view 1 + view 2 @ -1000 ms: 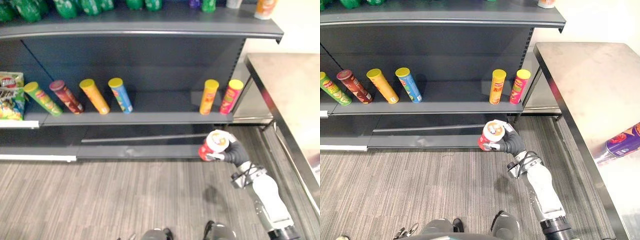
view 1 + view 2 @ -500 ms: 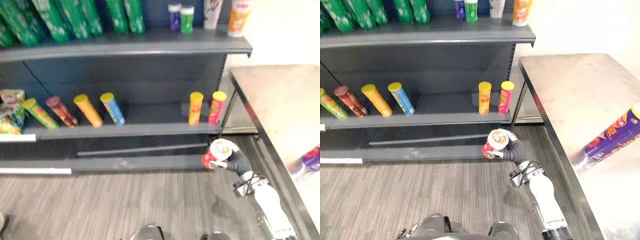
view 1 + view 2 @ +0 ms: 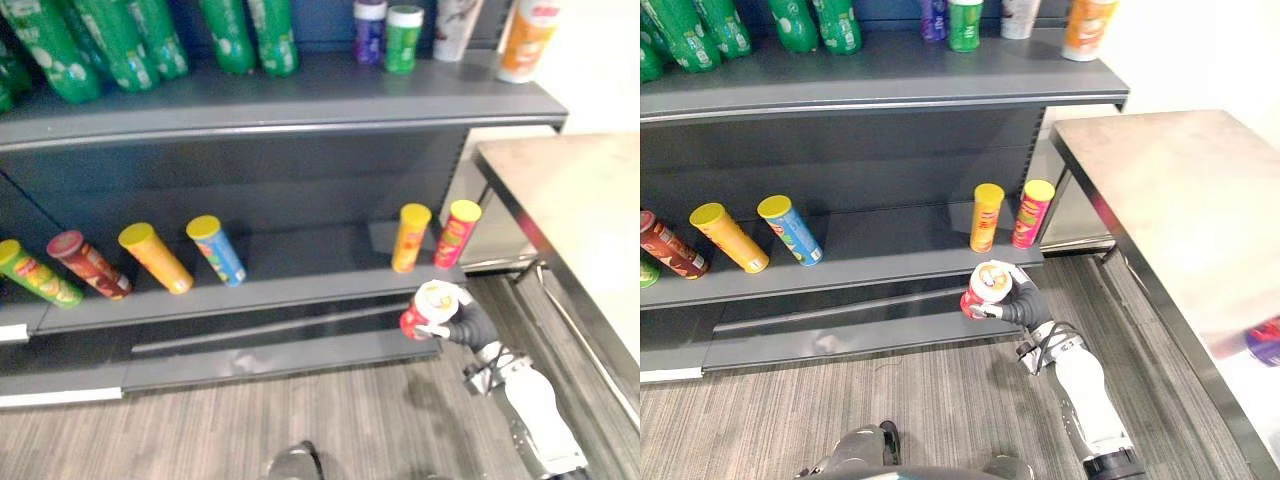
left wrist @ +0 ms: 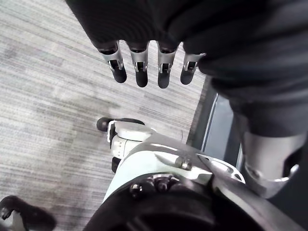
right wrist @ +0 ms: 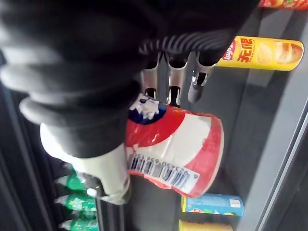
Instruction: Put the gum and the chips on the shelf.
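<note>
My right hand (image 3: 468, 325) is shut on a red and white gum tub (image 3: 430, 308), held upright just in front of the right end of the lower shelf board (image 3: 300, 285). In the right wrist view its fingers (image 5: 174, 79) and thumb curl round the tub (image 5: 178, 149). Just behind it a yellow chips can (image 3: 411, 237) and a red chips can (image 3: 457, 232) stand on that board. A purple can (image 3: 1265, 342) lies on the steel table (image 3: 580, 200) at the far right. My left hand (image 4: 139, 72) hangs open over the floor, holding nothing.
Further left on the board lean a blue can (image 3: 216, 250), an orange can (image 3: 154, 257), a dark red can (image 3: 88, 265) and a green can (image 3: 38, 274). The upper shelf carries green bottles (image 3: 245, 35), small tubs (image 3: 403, 24) and an orange cup (image 3: 527, 35). The table's edge runs close to my right arm.
The whole picture has shifted, so the camera has moved and the shelf looks nearer. My right hand still holds the gum tub in front of the lower shelf's right end.
</note>
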